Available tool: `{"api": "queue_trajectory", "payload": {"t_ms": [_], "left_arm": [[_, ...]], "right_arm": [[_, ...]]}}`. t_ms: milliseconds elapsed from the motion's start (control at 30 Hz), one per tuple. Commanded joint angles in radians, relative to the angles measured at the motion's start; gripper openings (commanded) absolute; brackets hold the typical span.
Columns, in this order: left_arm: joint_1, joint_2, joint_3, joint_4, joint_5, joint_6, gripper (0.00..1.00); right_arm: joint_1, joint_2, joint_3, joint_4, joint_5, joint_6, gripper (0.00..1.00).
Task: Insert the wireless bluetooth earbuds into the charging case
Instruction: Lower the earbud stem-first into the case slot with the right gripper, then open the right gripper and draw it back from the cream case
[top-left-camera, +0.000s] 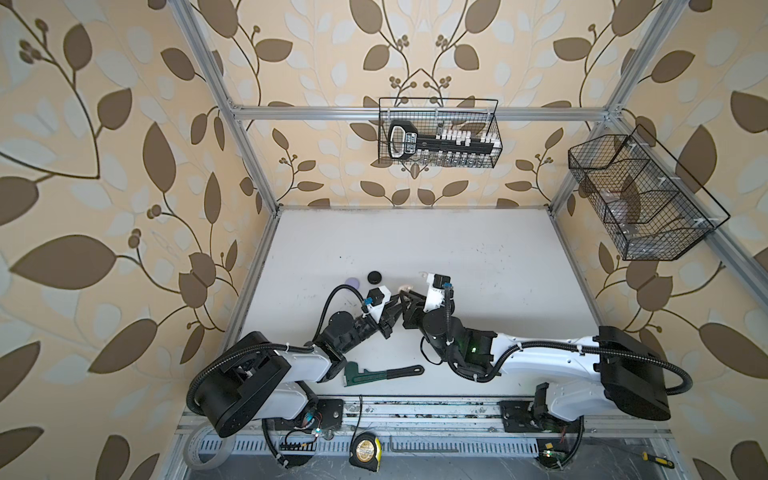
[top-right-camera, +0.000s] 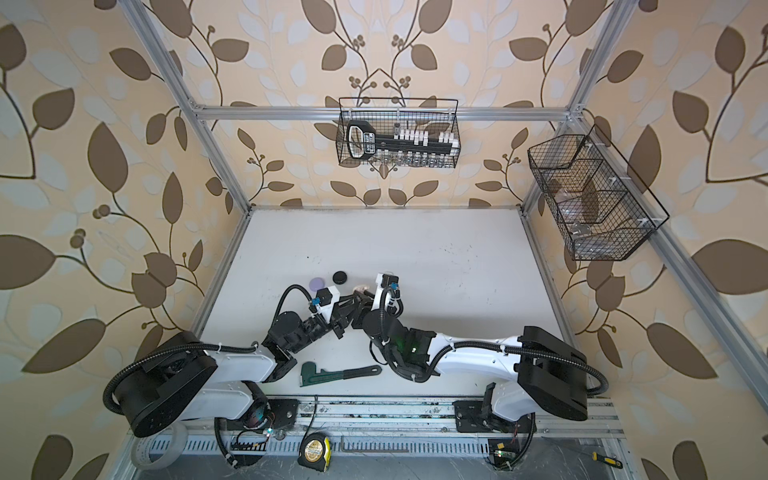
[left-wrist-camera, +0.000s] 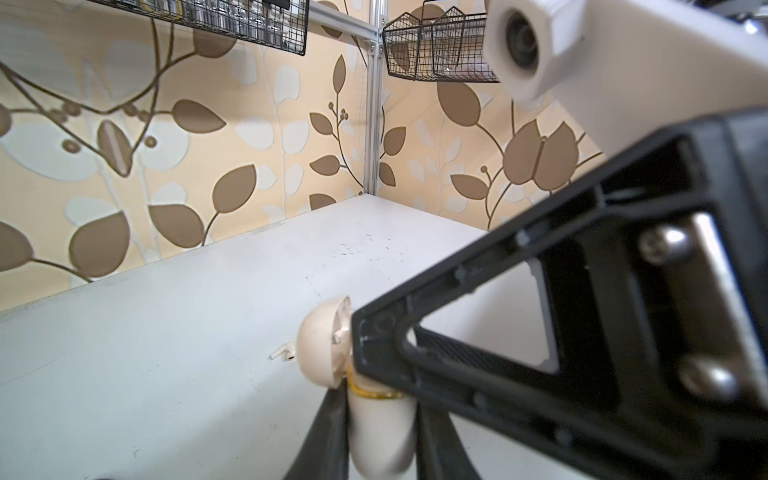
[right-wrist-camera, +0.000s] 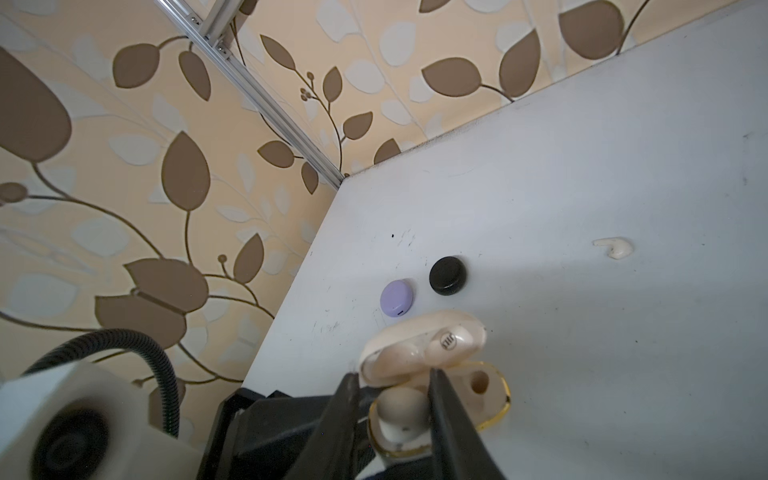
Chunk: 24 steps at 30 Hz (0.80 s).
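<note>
White tabletop (top-left-camera: 457, 249), leaf-papered walls (top-left-camera: 124, 166). Cream charging case (right-wrist-camera: 419, 345), lid up, clamped at the base by left gripper (left-wrist-camera: 380, 415). Right gripper (right-wrist-camera: 392, 374) jaws slightly parted, astride seated earbud (right-wrist-camera: 401, 405) in the case; contact unclear. Loose earbud (right-wrist-camera: 615, 248) on the tabletop. Lilac case (top-left-camera: 353, 282) and black case (top-left-camera: 375, 277), shut, toward ten o'clock of the cream one.
</note>
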Motion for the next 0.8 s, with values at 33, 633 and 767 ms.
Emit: {"api": "queue_trajectory", "payload": {"t_ms": [33,633,767], "left_arm": [[-0.003,-0.024,0.009,0.123,0.044,0.023,0.0],[-0.003,-0.038,0.021,0.123,0.197,0.055,0.0],[-0.003,-0.02,0.025,0.123,0.238,0.086,0.0]], "right_arm": [[0.015,-0.062,-0.023,-0.036,-0.027,-0.025,0.41],[-0.164,-0.389,0.086,-0.399,-0.343,-0.414,0.43],[-0.219,-0.423,-0.048,-0.279,-0.468,-0.468,0.4]]}}
